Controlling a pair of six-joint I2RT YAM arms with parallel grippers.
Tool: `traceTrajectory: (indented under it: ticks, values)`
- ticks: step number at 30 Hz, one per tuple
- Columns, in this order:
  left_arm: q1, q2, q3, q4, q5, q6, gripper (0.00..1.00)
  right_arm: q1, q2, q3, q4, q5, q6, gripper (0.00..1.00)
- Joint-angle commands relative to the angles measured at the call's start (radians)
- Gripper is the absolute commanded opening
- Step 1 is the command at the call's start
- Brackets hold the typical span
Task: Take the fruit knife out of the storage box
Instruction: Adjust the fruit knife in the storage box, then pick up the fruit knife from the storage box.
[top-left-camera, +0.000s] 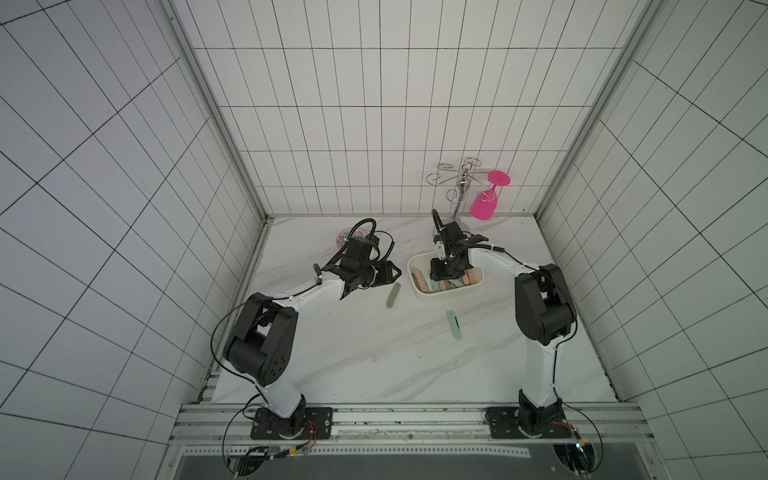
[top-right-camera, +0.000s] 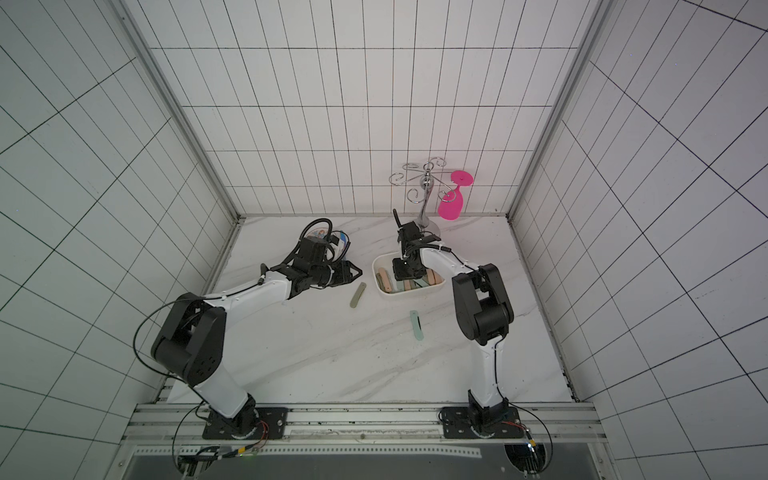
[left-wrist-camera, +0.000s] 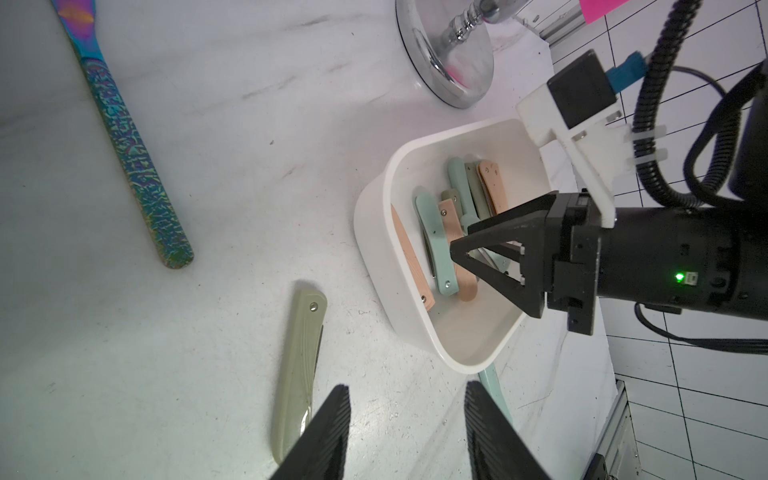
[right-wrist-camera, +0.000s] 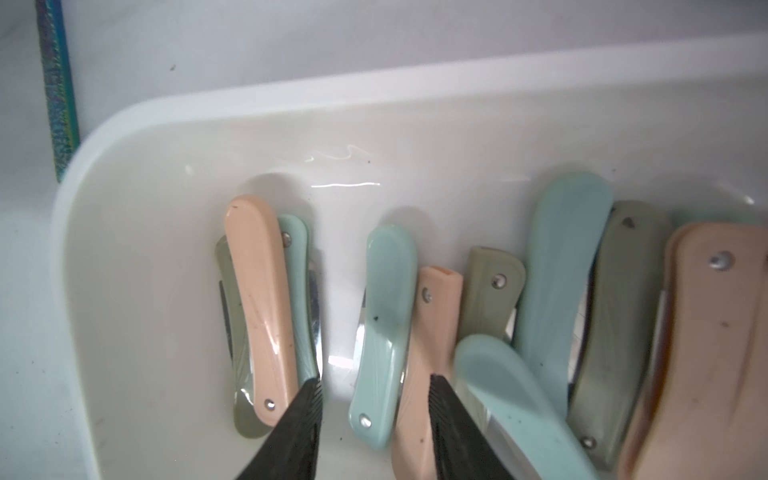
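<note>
Clock directions follow the top views, with 12 o'clock at the back wall. The white marble-patterned tabletop (top-left-camera: 374, 365) carries everything. The left arm (top-left-camera: 266, 332) reaches in from 7 o'clock and the right arm (top-left-camera: 540, 307) from 5 o'clock.

A chrome wire cup rack (top-left-camera: 460, 183) stands at the table's 1 o'clock. A pink plastic wine glass (top-left-camera: 484, 205) hangs bowl-down on its 3 o'clock side.

At the rack's 6 o'clock sits the white rounded-rectangle plastic storage box (top-left-camera: 451, 293). It holds peach, mint and olive folding fruit knives (left-wrist-camera: 449, 232) lying side by side.

The right gripper (right-wrist-camera: 374, 380) points down inside the box. Its jaws are apart and clamp nothing. Its fingers (right-wrist-camera: 303, 411) stand on either side of a mint-green folding fruit knife (right-wrist-camera: 384, 324).

The left gripper (left-wrist-camera: 407, 399) hangs at the box's 9 o'clock above the tabletop, jaws apart and empty.

A small patterned round bowl (top-left-camera: 343, 237), half hidden by the left arm, is at the box's 10 o'clock. An iridescent textured metal spoon handle (left-wrist-camera: 133, 145) lies on the tabletop in the left wrist view.

Two knives lie outside the box. An olive-green folding knife (top-left-camera: 393, 295) is at its 8 o'clock, just beside the left gripper. A second mint-green folding knife (top-left-camera: 454, 325) is at its 6 o'clock.
</note>
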Motion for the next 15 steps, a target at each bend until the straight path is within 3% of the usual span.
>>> traceTrajectory:
  ticks: [1,7,15]
  values:
    - [0.003,-0.012,0.010,0.025,0.005,0.002,0.48,-0.011,-0.033,-0.027,-0.023,0.021,0.006,0.41]
    - [0.008,-0.009,0.010,0.026,0.012,0.004,0.48,-0.006,0.012,-0.012,-0.023,-0.021,0.013,0.32]
    - [0.015,-0.007,0.010,0.022,0.018,0.009,0.48,0.019,0.091,0.027,-0.025,0.006,0.005,0.35]
